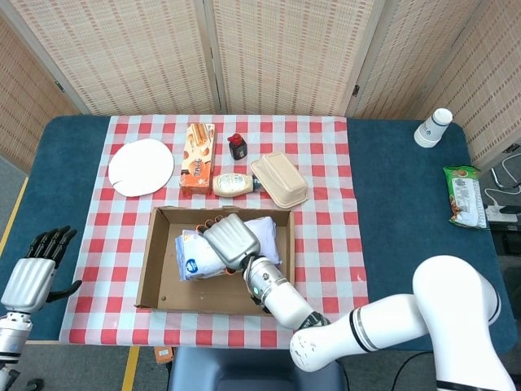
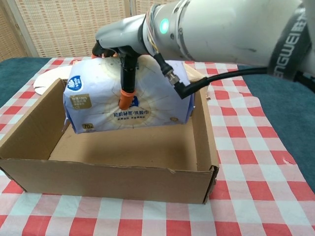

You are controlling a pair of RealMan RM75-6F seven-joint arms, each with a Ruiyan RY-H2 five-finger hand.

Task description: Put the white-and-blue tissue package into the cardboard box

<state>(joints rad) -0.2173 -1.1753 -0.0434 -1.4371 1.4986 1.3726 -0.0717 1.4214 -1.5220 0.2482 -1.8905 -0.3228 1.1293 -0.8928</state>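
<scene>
left hand (image 1: pixel 32 273) at the near left edge of the table (image 1: pixel 73 155), over the blue cloth, fingers apart and holding nothing; not seen in the chest view. white plate (image 1: pixel 141 167) on the checked tablecloth (image 1: pixel 326 204), far left of the row behind the box. cardboard box (image 1: pixel 163 244), open-topped, in the middle of the tablecloth. tissue package (image 1: pixel 195 254), white and blue, inside the box opening, tilted with one end lower than the other; in the chest view the tissue package (image 2: pixel 103 105) sits partly below the box rim (image 2: pixel 108 169), and whether it touches the box floor cannot be told. right hand (image 1: pixel 232 240) on top of the package, thumb on its front face, the other fingers over its far side, orange fingertip pressed on the wrapper. behind the box, left to right: orange biscuit carton (image 1: pixel 198 156), small dark bottle with red cap (image 1: pixel 237 146), pale squeeze bottle (image 1: pixel 234 184) lying flat, beige lidded container (image 1: pixel 278 179). far right on the blue cloth: paper cups (image 1: pixel 433 127), green snack packet (image 1: pixel 464 195).
</scene>
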